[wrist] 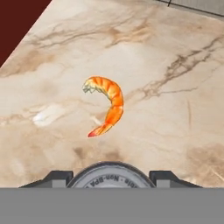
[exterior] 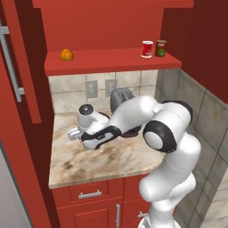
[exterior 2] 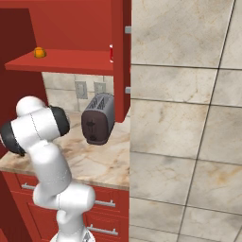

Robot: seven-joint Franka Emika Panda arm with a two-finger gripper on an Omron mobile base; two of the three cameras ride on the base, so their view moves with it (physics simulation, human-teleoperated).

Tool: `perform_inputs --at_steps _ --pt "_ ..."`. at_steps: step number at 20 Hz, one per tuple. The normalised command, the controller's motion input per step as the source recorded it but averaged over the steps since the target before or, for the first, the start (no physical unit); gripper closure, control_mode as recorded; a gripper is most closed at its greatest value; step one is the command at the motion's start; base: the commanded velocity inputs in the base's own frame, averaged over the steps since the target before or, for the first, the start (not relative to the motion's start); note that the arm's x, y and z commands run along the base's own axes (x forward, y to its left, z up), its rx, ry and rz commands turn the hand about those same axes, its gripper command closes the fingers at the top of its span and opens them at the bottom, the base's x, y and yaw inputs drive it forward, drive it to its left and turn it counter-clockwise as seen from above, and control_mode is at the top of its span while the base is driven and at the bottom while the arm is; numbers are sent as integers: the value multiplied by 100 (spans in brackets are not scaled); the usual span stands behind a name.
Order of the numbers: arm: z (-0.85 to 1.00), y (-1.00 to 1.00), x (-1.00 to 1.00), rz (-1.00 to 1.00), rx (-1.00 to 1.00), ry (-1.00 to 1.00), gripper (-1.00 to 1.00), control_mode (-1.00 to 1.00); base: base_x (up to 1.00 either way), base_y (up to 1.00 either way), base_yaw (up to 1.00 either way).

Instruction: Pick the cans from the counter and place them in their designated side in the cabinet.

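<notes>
The silver-grey can [exterior: 73,132] sticks out to the left of my gripper [exterior: 78,133], a little above the left part of the marbled counter [exterior: 120,158]. In the hand view its round silver end [wrist: 109,176] sits between the two dark fingertips [wrist: 57,177], so my gripper [wrist: 110,178] is shut on it. The bright red can [exterior: 147,49] stands upright on the right end of the red cabinet shelf [exterior: 107,62], touching nothing of mine.
A dark can with a green-and-red label [exterior: 160,48] stands beside the red can. An orange fruit [exterior: 66,54] sits at the shelf's left. An orange shrimp [wrist: 107,105] lies on the counter below the hand. A toaster [exterior 2: 98,118] stands at the back. The cabinet door [exterior: 18,67] hangs open at left.
</notes>
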Motion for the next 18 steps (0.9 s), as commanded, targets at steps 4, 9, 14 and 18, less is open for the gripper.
perform_inputs --at_steps 4,9,14,18 --pt "39 -40 -39 0 0 -8 100 -100 0 0 0" --pt "39 -44 -23 0 0 -2 100 -100 0 0 0" --pt "49 -33 -24 0 0 -6 100 -100 0 0 0" --pt "60 -16 -20 0 0 -12 100 -100 0 0 0"
